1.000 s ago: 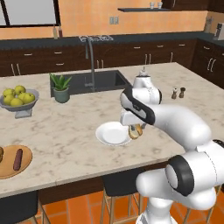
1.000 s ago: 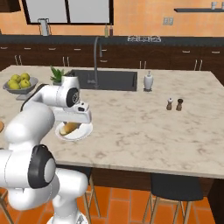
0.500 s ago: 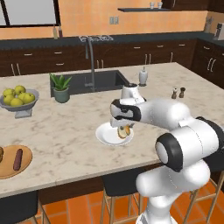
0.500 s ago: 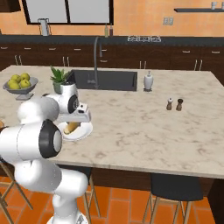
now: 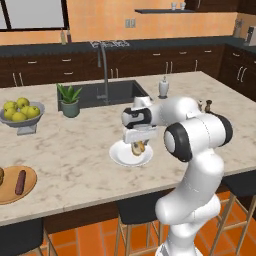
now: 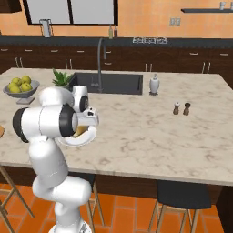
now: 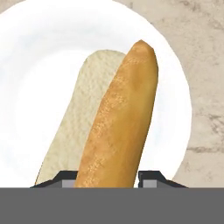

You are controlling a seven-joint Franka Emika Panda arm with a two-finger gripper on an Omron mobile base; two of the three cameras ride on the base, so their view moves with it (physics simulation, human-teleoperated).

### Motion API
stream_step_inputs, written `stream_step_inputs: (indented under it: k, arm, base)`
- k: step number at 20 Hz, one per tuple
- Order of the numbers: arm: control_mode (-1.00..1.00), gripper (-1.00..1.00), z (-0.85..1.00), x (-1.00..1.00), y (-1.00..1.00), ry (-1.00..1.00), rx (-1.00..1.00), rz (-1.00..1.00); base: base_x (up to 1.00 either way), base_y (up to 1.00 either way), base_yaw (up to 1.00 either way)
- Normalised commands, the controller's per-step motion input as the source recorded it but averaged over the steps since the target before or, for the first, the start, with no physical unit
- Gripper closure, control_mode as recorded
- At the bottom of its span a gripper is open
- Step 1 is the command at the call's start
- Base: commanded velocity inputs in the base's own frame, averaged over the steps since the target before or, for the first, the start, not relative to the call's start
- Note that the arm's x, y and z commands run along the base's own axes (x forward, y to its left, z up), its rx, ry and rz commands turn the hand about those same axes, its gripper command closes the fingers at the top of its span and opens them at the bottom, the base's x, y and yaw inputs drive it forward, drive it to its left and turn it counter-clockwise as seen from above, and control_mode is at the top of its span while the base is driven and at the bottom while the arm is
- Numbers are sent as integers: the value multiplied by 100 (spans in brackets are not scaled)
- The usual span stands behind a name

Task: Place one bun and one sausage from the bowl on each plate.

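Note:
My gripper (image 5: 137, 148) hangs just above the glossy white plate (image 5: 120, 156) near the counter's front edge, shut on a golden bun (image 5: 138, 146). In the hand view the bun (image 7: 122, 118) stands between the two dark fingertips (image 7: 151, 176), its pale cut side turned left, with the white plate (image 7: 39, 57) under it. The arm hides part of that plate (image 6: 86, 139) in the right base view. At the far left lies the tan wooden plate (image 5: 10, 192), carrying a dark sausage (image 5: 20, 182) and part of a second bun at the frame edge. The dark wooden bowl is out of view.
A grey footed bowl of apples (image 5: 20, 111) and a potted plant (image 5: 70, 99) stand behind to the left. The sink (image 5: 107, 92) with its faucet is at the back, a soap dispenser (image 5: 163, 87) beside it. Two shakers (image 6: 180, 108) sit to the right.
The gripper has carried the bun leftward from the plate's right rim to over its middle and a little lower. The plates have not moved.

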Motion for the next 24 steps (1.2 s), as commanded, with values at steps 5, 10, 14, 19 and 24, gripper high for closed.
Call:
stream_step_inputs:
  k: [5, 10, 14, 19, 24]
  arm:
    - [-100, 100, -37, 0, -5, 4, 0, 5]
    - [-100, -100, -5, 0, 0, 0, 0, 0]
    - [-100, -100, 0, 0, 0, 0, 0, 0]
    - [-100, -100, 0, -10, 0, -5, 0, 0]
    - [-100, -100, 0, -3, -4, -25, 1, 0]
  base:
    - [0, 0, 0]
    - [0, 0, 0]
    - [0, 0, 0]
    - [0, 0, 0]
    - [0, 0, 0]
